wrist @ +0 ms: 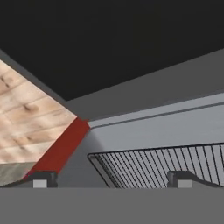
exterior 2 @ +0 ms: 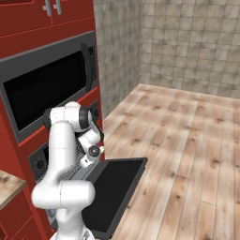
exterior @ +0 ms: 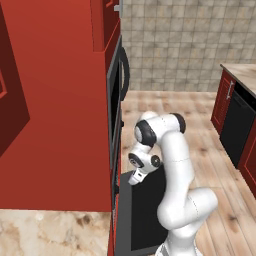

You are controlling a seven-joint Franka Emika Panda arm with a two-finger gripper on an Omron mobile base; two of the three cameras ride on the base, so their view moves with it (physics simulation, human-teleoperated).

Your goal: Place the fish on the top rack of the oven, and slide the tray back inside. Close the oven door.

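The oven [exterior 2: 40, 161] sits in red cabinetry with its oven door [exterior 2: 115, 187] dropped flat, black face up. In the hand view the door's black panel [wrist: 109, 39] and grey rim fill the top, and the corner of the top rack [wrist: 162, 166], a dark wire grid, lies just beyond my fingertips [wrist: 41, 179]. My gripper [wrist: 113, 180] is open with nothing between its fingers. It hangs over the door's inner end, close to the oven mouth [exterior: 134, 178]. The fish is out of view.
Above the oven is a black glass front with a bowed handle [exterior 2: 47, 89]. A black dishwasher panel [exterior: 237, 127] stands under a counter [exterior: 242, 72] to the right across the wooden floor. A marble countertop [exterior: 50, 232] lies at the near left.
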